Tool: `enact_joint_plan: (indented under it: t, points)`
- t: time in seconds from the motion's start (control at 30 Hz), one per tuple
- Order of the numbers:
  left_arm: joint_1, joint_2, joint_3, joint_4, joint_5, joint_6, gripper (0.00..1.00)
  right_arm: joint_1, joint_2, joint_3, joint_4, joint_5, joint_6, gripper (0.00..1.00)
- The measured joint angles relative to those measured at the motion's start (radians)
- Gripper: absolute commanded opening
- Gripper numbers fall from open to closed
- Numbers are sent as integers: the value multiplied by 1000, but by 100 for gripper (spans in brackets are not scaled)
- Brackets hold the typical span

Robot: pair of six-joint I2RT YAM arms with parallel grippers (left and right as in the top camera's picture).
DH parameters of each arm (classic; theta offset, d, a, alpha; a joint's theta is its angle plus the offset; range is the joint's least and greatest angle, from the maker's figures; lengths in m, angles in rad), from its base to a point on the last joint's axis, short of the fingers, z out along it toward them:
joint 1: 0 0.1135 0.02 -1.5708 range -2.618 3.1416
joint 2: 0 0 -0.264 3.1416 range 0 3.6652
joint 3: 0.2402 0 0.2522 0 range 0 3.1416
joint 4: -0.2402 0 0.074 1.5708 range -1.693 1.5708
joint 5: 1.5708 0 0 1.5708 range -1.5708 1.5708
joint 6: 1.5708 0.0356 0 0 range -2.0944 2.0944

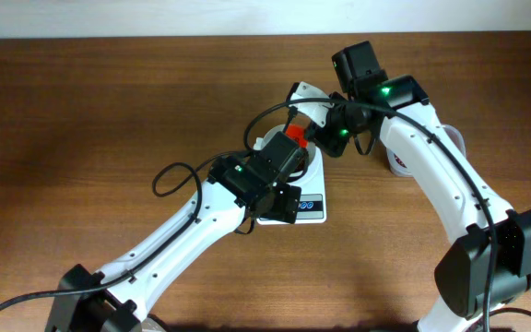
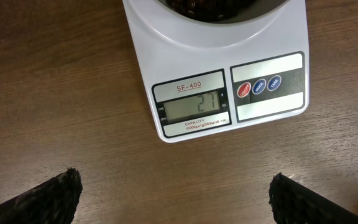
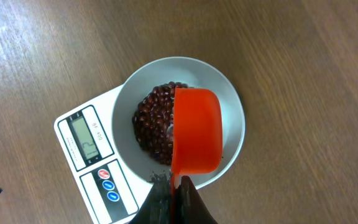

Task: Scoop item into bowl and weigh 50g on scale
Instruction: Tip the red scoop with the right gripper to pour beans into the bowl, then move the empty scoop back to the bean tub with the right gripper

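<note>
**Bowl of beans on the scale, display at 27**

We saw a brown wooden table point(image 1: 81, 111) filling the overhead view, with the scale point(image 2: 191, 56) lying near its middle. We place everything else by that scale.

Both arms reached in toward the scale, the left arm point(image 1: 182, 231) from its display end and the right arm point(image 1: 441, 175) from the far side. The left gripper point(image 2: 174, 193) hung above bare wood just off the scale's display end. Its dark fingers point(image 2: 55, 193) stood spread as wide as the wrist view allowed, and nothing was between them. The right gripper point(image 3: 176, 186) hovered over the scale's edge next to the bowl. Its jaws were closed tight on the thin handle of a red scoop point(image 3: 196, 130).

The bowl point(image 3: 232, 106), round and white, sat on the scale's platform and covered most of it, leaving only the display end bare. The scoop's cup hung over the bowl, on the half away from the display, and hid part of the contents. We could not tell whether the scoop touched the bowl or the beans.

The beans point(image 3: 151, 121), small and dark red-brown, lay heaped inside the bowl on the scale.

On the scale's bare end the grey display point(image 2: 194, 107) read 27. Beside it sat a red button point(image 2: 243, 89) and two blue buttons point(image 2: 266, 84) in a row.
</note>
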Motion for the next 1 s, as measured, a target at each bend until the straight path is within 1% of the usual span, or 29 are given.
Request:
enact_joint_plan:
  t: [0.37, 0.47, 0.57, 0.63, 0.73, 0.8, 0.9, 1.0]
  points:
    - [0, 0, 0, 0, 0, 0, 99, 0, 0, 0, 12, -27, -32, 4]
    - [0, 0, 0, 0, 0, 0, 99, -2, 0, 0, 48, -34, 22, 4]
    - [0, 0, 0, 0, 0, 0, 99, -20, 0, 0, 68, -68, 113, 4]
    - [0, 0, 0, 0, 0, 0, 99, -69, 0, 0, 69, -144, 193, 4]
    - [0, 0, 0, 0, 0, 0, 99, -142, 0, 0, 66, -209, 311, 4]
    - [0, 0, 0, 0, 0, 0, 99, -216, 0, 2, 46, -268, 398, 4]
    - [0, 0, 0, -1, 0, 0, 99, -291, 0, 3, -9, -315, 448, 4]
    - [0, 0, 0, 0, 0, 0, 99, -405, 0, 4, -75, -319, 470, 4]
